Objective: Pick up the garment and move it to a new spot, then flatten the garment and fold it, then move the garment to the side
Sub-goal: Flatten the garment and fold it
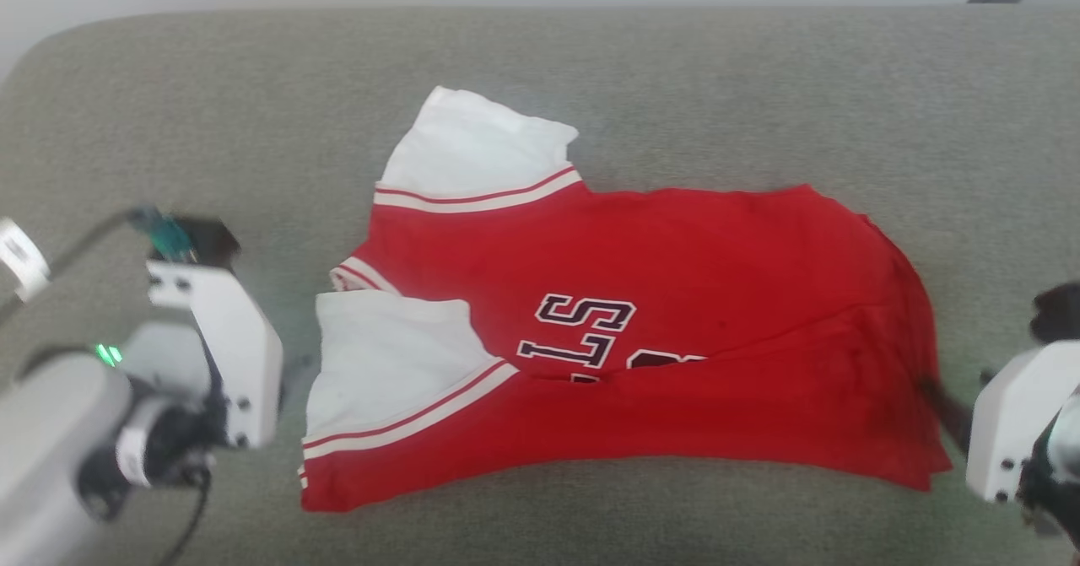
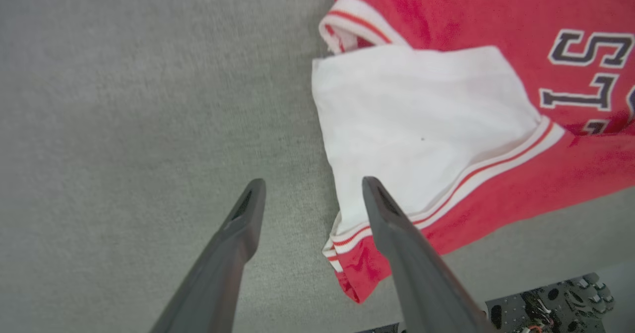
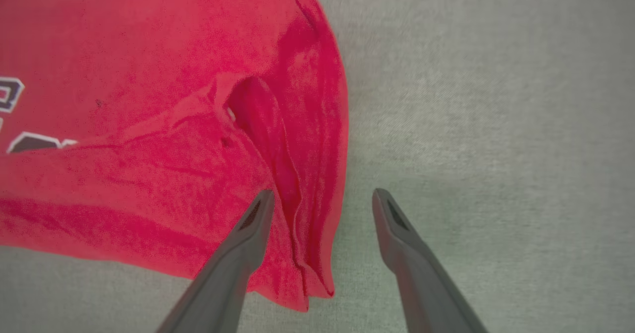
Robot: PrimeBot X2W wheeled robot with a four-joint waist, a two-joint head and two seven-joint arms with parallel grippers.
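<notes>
The garment (image 1: pixel 658 296), a red T-shirt with white sleeves and striped trim, lies spread on a grey-green cushioned surface (image 1: pixel 675 77). Its collar end points left and its near long edge is folded up over the dark lettering. In the left wrist view my left gripper (image 2: pixel 312 184) is open, its fingers straddling the edge of the near white sleeve (image 2: pixel 421 124) above the striped corner, with nothing held. My right gripper (image 3: pixel 322 193) is also open. Its left finger is over the garment's (image 3: pixel 149 124) wrinkled hem end and its right finger is over bare surface.
My arms' white wrist blocks sit at the lower left (image 1: pixel 228 355) and lower right (image 1: pixel 1008 431) of the head view. The surface has a rounded far-left corner (image 1: pixel 51 51), with a pale wall behind it. Dark robot base parts (image 2: pixel 555 303) show below the surface's near edge.
</notes>
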